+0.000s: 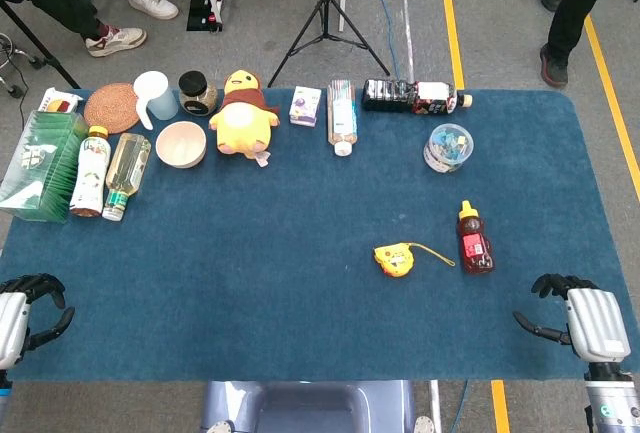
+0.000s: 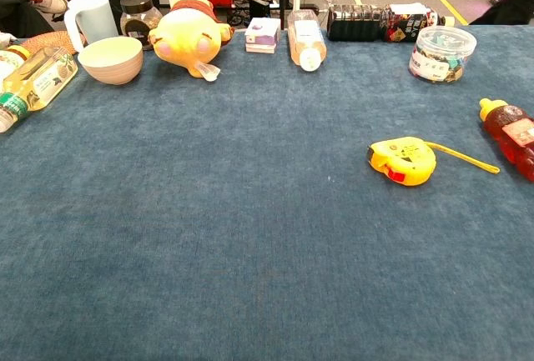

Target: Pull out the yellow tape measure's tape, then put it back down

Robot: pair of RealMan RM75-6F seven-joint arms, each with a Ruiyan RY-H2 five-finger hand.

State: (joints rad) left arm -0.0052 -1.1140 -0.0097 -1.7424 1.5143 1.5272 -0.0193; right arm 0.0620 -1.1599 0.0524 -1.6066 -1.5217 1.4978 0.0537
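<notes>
**Blue cloth, yellow tape measure lying untouched between idle hands**

Blue felt-like cloth covers the table (image 1: pixel 300 283), the biggest thing in view. Along its far edge runs a row of objects: a green packet (image 1: pixel 38 163) at the left end, two bottles lying beside it (image 1: pixel 108 171), a yellow plush toy (image 1: pixel 243 113), a pale bowl (image 1: pixel 181 143), a dark cola bottle on its side (image 1: pixel 412 96) and a clear tub of small coloured items (image 1: pixel 447 147).

Nearer the front, right of centre, a red sauce bottle (image 1: pixel 474 239) lies flat. Just left of it sits the yellow tape measure (image 1: pixel 393 259), resting on the cloth with its wrist strap stretched out, pointing toward the sauce bottle.

At the near corners, the left hand (image 1: pixel 25 308) and the right hand (image 1: pixel 580 315) hover at the table's edge, well apart from the tape measure. Both hold nothing, with fingers loosely curved and apart. The chest view shows neither hand.
</notes>
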